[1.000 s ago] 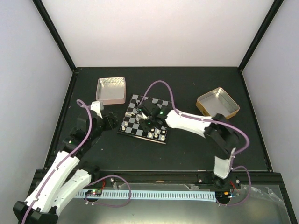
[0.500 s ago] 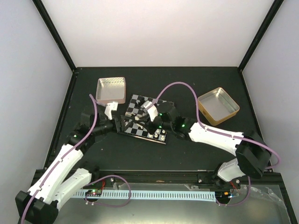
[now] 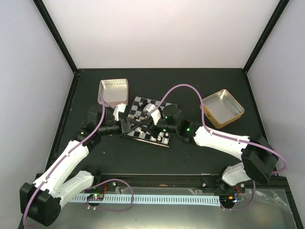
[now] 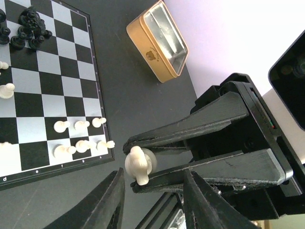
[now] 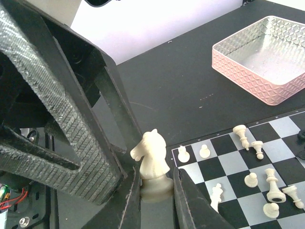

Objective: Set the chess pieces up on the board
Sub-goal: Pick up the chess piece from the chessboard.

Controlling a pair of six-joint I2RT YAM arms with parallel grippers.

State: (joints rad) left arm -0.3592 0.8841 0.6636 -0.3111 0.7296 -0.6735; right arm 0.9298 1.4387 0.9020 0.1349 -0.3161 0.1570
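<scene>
Right gripper (image 5: 156, 191): closed on a cream-white knight (image 5: 151, 157), clamped by its base between the two fingers, head free above them. In the right wrist view the knight sits lower centre, at the left corner of the board (image 4: 57, 71). In the left wrist view it sits just right of the board's lower right corner, over the dark table (image 5: 190, 86).

Left gripper (image 4: 153, 172): fingers parted, holding nothing. Its fingertips stand to either side of the right gripper's tips and the knight. In the right wrist view one ribbed finger lies just left of the knight's head; I cannot tell whether it touches.

Board: centre of the top view, between the two arms, which meet over its left part.

- White pieces (image 4: 81, 138): a small group standing in two short rows at the board's lower right corner in the left wrist view. The right wrist view shows more spread over the squares at lower right, some upright, at least one tilted.
- Black pieces (image 4: 28, 28): bunched together at upper left of the left wrist view, on the board.

Off the board: a pink tin (image 5: 267, 57) at upper right of the right wrist view and a gold tin (image 4: 159, 40) at top centre of the left wrist view, both apart from the board.
</scene>
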